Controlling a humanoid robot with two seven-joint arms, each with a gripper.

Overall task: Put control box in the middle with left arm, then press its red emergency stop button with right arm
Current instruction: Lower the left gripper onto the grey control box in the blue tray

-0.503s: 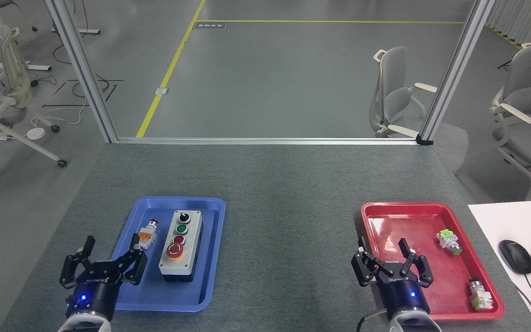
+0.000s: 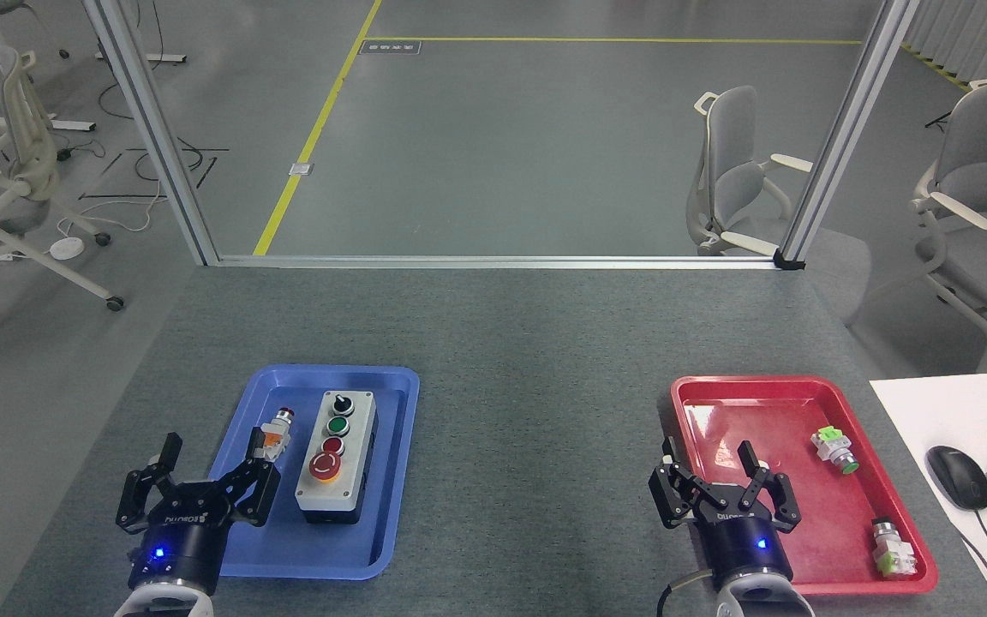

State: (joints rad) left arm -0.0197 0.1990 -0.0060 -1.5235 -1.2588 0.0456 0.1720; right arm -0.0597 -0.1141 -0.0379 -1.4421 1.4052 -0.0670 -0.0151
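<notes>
two grippers spread wide, empty — left gripper (image 2: 209,452) just left of the control box (image 2: 336,457) in the blue tray (image 2: 391,480); right gripper (image 2: 710,453) well right of it.

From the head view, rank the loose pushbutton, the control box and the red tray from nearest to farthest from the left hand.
1. Loose pushbutton: in the blue tray, just beyond the left hand.
2. Control box: same tray, to its right.
3. Red tray: far right, by the right hand.

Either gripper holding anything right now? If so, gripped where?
Nothing held. Left gripper and right gripper are both open and empty; the control box sits untouched in the blue tray.
</notes>
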